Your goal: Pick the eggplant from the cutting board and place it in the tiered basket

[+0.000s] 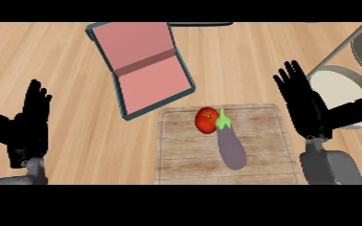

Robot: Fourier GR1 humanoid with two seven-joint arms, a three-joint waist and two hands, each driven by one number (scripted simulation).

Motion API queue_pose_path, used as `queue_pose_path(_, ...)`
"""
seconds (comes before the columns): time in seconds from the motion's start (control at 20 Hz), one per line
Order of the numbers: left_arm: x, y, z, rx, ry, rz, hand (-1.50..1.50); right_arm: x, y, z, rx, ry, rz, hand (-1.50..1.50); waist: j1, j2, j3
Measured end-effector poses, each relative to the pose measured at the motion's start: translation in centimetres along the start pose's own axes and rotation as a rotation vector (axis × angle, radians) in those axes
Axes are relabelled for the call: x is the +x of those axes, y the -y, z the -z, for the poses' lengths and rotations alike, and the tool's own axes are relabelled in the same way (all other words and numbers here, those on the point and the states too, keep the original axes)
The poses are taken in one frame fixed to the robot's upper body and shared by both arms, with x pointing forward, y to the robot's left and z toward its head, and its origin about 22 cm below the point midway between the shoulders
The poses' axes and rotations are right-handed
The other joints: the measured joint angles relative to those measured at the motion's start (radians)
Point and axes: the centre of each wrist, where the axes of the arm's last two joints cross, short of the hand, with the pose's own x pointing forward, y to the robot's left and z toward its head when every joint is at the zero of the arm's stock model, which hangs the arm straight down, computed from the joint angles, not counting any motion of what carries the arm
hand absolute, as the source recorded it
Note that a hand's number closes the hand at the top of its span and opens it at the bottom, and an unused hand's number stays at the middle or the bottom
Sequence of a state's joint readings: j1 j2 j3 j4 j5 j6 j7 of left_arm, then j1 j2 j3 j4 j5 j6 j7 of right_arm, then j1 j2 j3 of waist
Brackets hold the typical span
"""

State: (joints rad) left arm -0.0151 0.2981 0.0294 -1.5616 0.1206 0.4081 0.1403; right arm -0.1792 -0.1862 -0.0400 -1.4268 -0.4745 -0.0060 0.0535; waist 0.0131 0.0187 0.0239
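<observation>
purple and glossy, the long eggplant with its green stalk cap (231, 146) lies flat on the pale wooden slatted cutting board (268, 160), stalk end pointing away from the robot and the rounded fat end towards it. a round red tomato (206, 120) sits right against the stalk end, touching or nearly so. beyond the board, on the light wood-grain desk (71, 57), lies a pink tray with a dark teal rim (145, 67), tilted at an angle. off to the right edge i can see part of a grey metal tiered basket with a cream round shelf (338, 86); most of it runs out of view.

the black right hand (300, 100) hangs beside the board's right edge, its fingers (291, 74) straight and spread apart, holding nothing and well short of the eggplant. the black left hand (28, 124) rests at the left edge, fingers up and apart, also empty.

the eggplant looks fairly light, stiff enough not to bend, but smooth-skinned and probably slippery, and its rounded body could roll sideways when nudged. i'd guess the best hold is across the thick middle of the body, fingers on one side and thumb on the other, clear of the narrow neck, where the tomato crowds in and might get knocked. nothing is lifted yet; the pick is only about to begin
</observation>
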Motion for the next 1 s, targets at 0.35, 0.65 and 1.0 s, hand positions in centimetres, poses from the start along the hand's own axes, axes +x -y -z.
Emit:
queue_pose_path(0.35, 1.1, 0.0, 1.2, -0.107, 0.111, 0.183, 0.00, 3.3, -3.2, 1.1, -0.026, 0.001, -0.097, 1.50, -0.050, -0.028, -0.017)
queue_pose_path(0.65, 1.2, 0.2, 1.3, -0.190, 0.135, 0.254, 0.00, 3.0, 0.5, -1.0, -0.334, -0.183, -0.535, -1.50, -0.064, -0.026, -0.032)
queue_pose_path(1.0, 1.5, 0.6, 1.7, -0.241, 0.149, 0.276, 0.00, 9.2, -3.5, -3.1, -0.286, -0.290, -0.798, -1.50, -0.045, -0.029, -0.031)
